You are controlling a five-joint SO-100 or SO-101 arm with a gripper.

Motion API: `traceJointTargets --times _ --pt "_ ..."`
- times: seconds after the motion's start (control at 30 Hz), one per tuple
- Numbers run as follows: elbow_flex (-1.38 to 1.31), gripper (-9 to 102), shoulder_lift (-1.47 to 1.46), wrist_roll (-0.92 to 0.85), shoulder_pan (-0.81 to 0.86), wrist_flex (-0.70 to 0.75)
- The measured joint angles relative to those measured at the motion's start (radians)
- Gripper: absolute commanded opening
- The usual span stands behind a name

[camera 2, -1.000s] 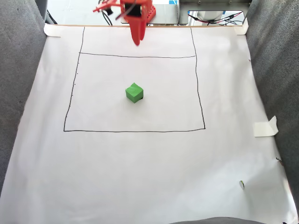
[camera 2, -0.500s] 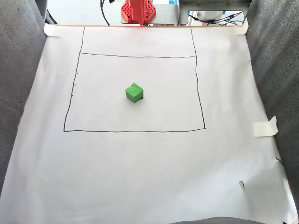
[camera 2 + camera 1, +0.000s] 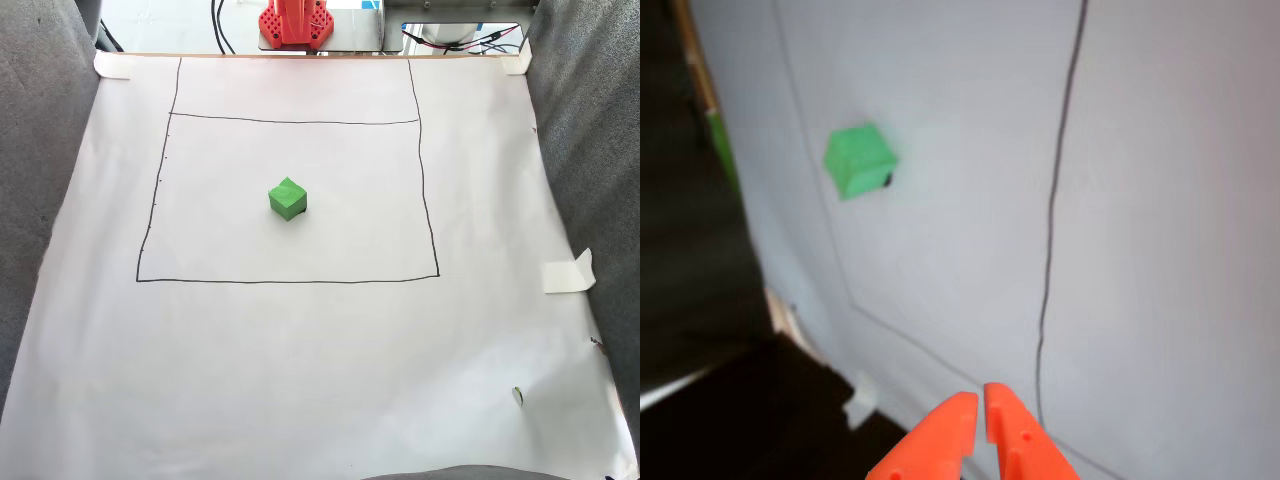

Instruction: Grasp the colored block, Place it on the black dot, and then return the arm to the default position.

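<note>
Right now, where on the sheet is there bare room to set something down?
Most of the white sheet is bare: the wide strip below the drawn rectangle, and inside it around the green block. Tightest is the top edge by the arm's base.

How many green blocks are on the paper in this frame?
1. The green block sits near the middle of the drawn rectangle in the fixed view, at upper left in the other view. Nothing seems hidden.

Bright green block (image 3: 287, 198) on white paper (image 3: 300, 350) ruled with thin black lines; up beyond it, orange gripper (image 3: 980, 405) fingers.
</note>
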Motion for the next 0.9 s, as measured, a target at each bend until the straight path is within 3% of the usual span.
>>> traceJointTargets --times 0.27,0.57,0.77,0.9 --pt "0.137 0 0.000 -0.023 0.031 -0.163" --pt "0.387 0 -0.008 -0.204 0.074 -0.563" --pt "0.483 0 -0.006 -0.268 0.060 -0.715" --pt "0.491 0 -0.006 -0.276 0.060 -0.730"
